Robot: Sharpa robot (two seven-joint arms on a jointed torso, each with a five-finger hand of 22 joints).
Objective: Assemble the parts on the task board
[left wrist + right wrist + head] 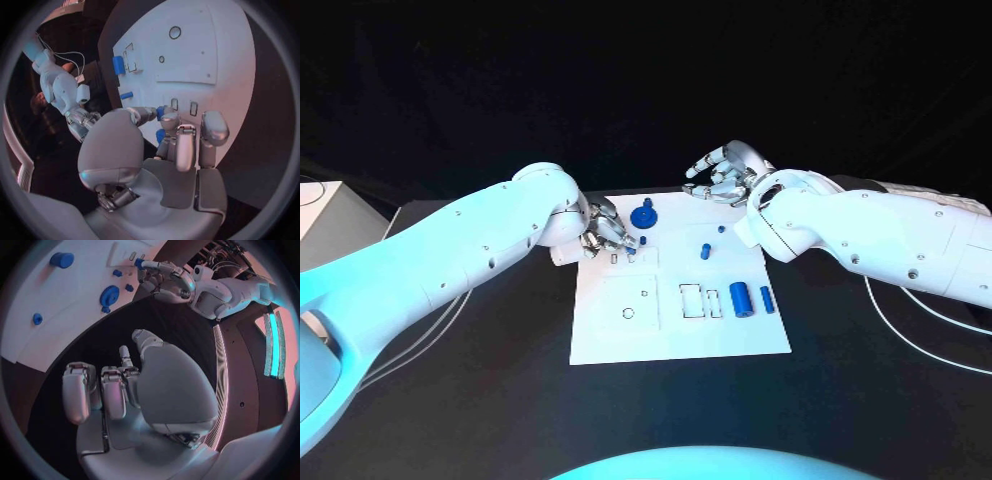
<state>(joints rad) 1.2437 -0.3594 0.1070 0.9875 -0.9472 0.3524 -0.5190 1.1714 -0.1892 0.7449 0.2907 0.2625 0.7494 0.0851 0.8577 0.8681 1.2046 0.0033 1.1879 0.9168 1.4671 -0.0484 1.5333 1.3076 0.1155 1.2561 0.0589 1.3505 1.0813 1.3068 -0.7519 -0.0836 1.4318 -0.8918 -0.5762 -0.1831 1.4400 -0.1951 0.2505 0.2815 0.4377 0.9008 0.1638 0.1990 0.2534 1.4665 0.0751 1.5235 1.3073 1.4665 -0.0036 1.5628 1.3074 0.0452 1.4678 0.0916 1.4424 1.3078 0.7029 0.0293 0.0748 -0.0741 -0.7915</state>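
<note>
**Helper:** Where is your left hand?

**Me:** My left hand [607,232] is at the far left part of the task board [675,340]. Its fingertips [164,112] point down at the board and pinch a small blue peg [649,240]. The peg sits right beside two little slots [184,106] in the board. I can see it in the right wrist view too, held at the tip of that hand. I cannot tell which way the peg's long side runs, it is too small and partly hidden.

**Helper:** And the right one?

**Me:** My right hand [723,172] is past the far edge of the task board, over the black table [502,400]. Its fingers [103,392] are curled in and nothing is in them.

**Helper:** What else lies on the board?

**Me:** A round blue knob [643,216] sits near the far edge, just beside my left hand. Toward the middle there is a small blue piece [707,250], and another tiny one [721,229] a little farther back. Near the right edge lies a thick blue cylinder [743,298]. Its long side runs from the near edge toward the far edge. A thin blue pin [767,298] lies just beside it, on the side closer to the right edge, and points the same way. Both are well apart from my hands.
</note>
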